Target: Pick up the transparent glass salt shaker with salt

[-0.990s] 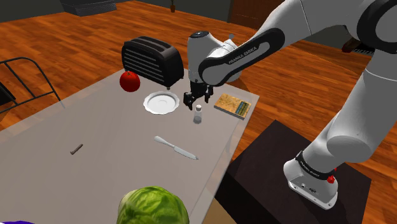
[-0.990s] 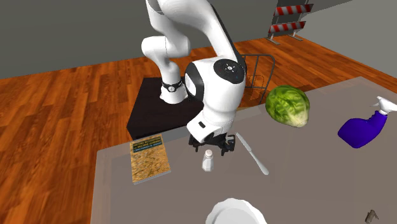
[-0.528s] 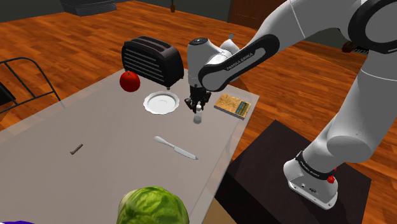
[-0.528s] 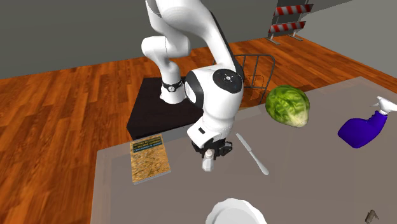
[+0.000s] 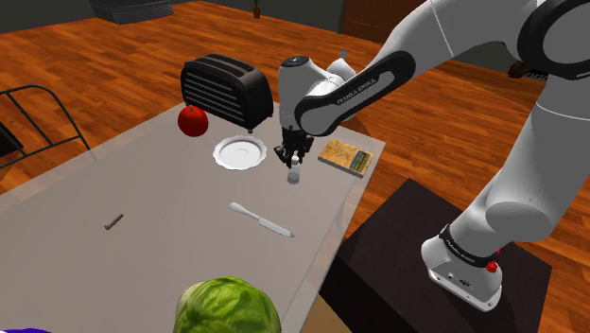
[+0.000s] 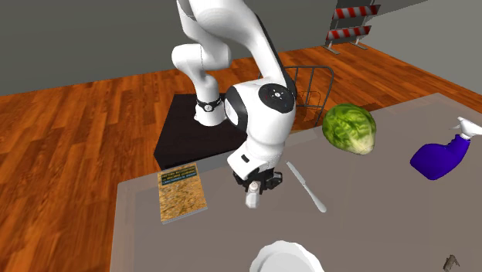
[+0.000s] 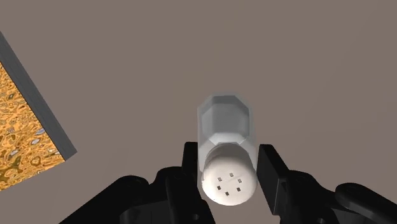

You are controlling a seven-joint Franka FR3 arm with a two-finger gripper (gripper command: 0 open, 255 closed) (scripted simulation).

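Clear salt shaker (image 5: 294, 175) w/ white holed cap, upright, near table (image 5: 151, 180) edge on the stand's side, btw plate (image 5: 238, 151) and book (image 5: 345, 156), apart from both. Can't tell if its base touches the table. Black gripper (image 5: 294, 163) straight above, pointing down. Jaws narrow, clamped on the shaker's cap end; wrist view has fingers (image 7: 270, 172) against both sides of the cap. Book flat along same edge, close to the corner. Toaster (image 5: 225, 90) + apple (image 5: 193, 120) by the adjoining short edge, behind plate. Knife (image 5: 262, 219) flat, mid-table. Cabbage (image 5: 225, 305) at opposite end. Small stick (image 5: 113, 221) well apart, toward the edge away from stand. Blue spray bottle (image 6: 436, 158) lying past cabbage.
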